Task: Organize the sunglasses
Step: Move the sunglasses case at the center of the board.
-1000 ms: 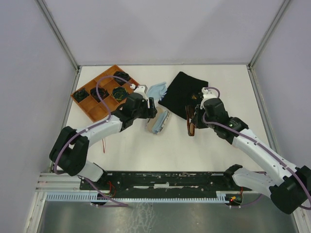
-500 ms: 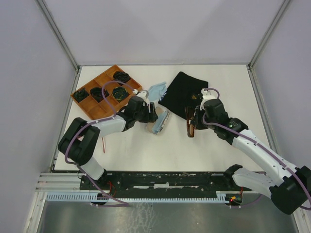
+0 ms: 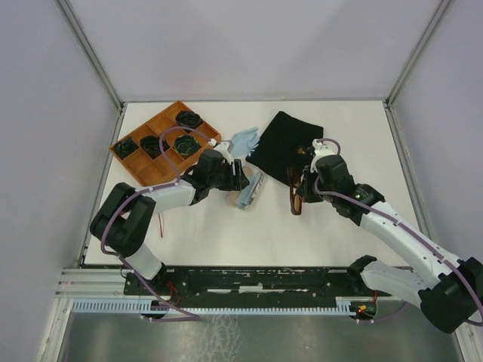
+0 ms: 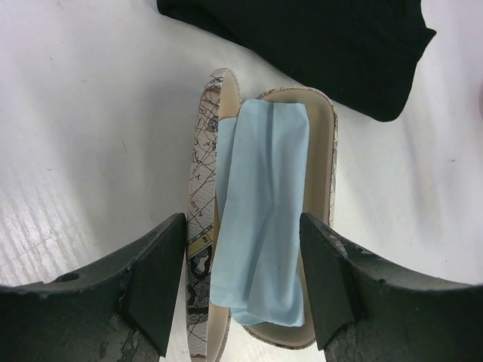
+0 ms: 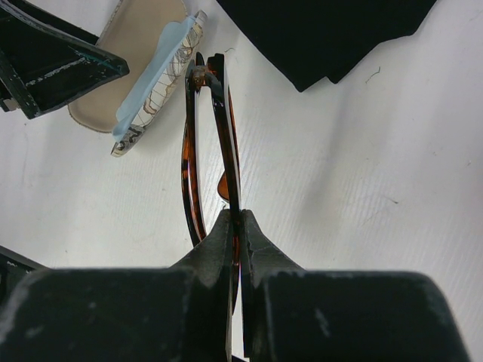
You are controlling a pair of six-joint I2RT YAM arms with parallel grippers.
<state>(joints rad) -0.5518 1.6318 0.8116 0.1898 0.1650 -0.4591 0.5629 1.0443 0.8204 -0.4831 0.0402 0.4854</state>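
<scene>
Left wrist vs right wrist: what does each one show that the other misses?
Left wrist only: the full length of the blue cloth lying in the open glasses case, and both fingers of the open left hand, one on either side of the case.
Right wrist only: the brown sunglasses, seen edge-on and pinched at one end by the shut right hand.
Both: the case with its cloth, an edge of the black cloth and the white table. The right wrist also catches a corner of the left hand.
</scene>
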